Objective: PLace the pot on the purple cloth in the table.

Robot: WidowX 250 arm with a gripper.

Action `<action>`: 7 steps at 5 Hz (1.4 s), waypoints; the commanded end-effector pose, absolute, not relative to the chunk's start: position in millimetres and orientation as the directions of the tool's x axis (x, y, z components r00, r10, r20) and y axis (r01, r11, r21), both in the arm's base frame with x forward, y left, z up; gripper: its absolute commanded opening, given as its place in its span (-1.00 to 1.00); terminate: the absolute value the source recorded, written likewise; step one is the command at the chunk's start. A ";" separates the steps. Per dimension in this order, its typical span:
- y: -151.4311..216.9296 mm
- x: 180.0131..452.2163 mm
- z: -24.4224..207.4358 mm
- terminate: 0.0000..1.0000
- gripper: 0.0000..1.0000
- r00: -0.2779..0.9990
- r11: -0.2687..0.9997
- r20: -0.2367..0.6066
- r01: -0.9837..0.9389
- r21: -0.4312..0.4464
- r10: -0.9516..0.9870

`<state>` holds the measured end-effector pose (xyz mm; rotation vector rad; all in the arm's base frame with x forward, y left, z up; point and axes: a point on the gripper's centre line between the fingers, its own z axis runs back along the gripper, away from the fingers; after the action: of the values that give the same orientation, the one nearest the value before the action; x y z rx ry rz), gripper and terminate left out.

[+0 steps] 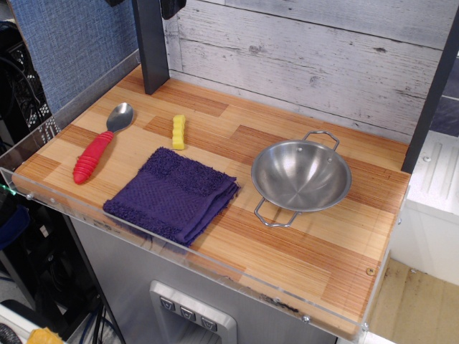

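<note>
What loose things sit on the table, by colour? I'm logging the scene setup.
Silver: 1, the pot
Purple: 1, the purple cloth
Red with silver bowl: 1, the spoon
Yellow: 1, a small ridged block
Total: 4, all resting on the table.

No readable text, label, brand or number on any surface in view

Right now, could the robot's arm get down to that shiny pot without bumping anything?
Probably yes. The pot sits open on the table, clear of the purple cloth and spoon. Only the gripper's fingertips are in view, at the top edge.
</note>
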<state>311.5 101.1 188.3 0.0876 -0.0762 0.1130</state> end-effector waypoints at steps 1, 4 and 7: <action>101.1 311.5 188.3 -1.00 1.00 0.991 0.990 0.081 -0.116 0.083 0.109; -6.6 314.0 184.3 -1.00 1.00 0.976 0.986 0.145 0.163 0.017 -0.164; -93.9 325.8 114.3 -1.00 1.00 0.893 0.916 0.205 0.398 0.054 -0.401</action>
<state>329.6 -95.6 98.7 0.0150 -0.1753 -0.4172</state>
